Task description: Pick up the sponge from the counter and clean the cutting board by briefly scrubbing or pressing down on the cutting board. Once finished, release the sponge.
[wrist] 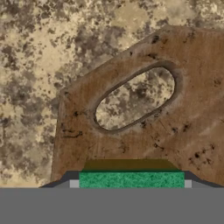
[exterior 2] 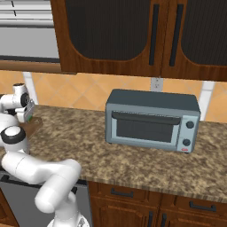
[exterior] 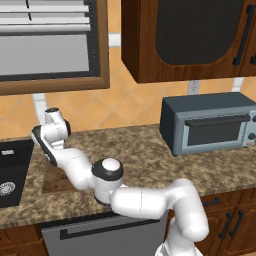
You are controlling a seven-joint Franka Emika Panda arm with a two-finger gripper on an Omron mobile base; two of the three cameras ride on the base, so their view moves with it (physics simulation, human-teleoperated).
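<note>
Sponge work played out on the speckled granite counter [exterior: 150,145], which ran along under the wall cabinets. A grey toaster oven [exterior 2: 153,120] stood toward the counter's back edge, well apart from the arm. The cutting board [wrist: 175,127] lay flat near the counter's front edge, just beside the black sink [exterior: 12,170], its oval handle hole showing granite through it. The hand [wrist: 131,186] hung directly above the board, its fingers pinching the green sponge [wrist: 131,179] from both sides.

Speckled granite counter [wrist: 39,65], wooden cutting board [wrist: 192,118]
</note>
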